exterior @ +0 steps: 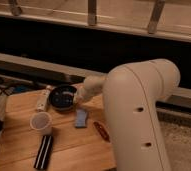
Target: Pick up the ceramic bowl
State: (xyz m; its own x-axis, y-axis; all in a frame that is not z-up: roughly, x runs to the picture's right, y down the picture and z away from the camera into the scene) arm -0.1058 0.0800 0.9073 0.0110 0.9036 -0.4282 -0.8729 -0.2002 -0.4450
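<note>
Pincer (79, 98) hangs at the right rim of the bowl (62, 96), at the end of the white arm (139, 115); released or clenched, I cannot tell. Bowl rests on the wooden tabletop (74, 150), just left of the pincer. Cup (41, 122) stands lower left of it, blue block (81, 118) just below.

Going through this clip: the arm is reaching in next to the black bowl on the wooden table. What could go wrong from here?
1. The pincer is at the right rim of the ceramic bowl. The bowl looks glossy and shallow, so a rim grasp may slip.
2. A white object lies close on the bowl's left, so a sideways push could drive the bowl into it.
3. The blue block and plastic cup sit just in front and could be knocked as the arm moves.
</note>
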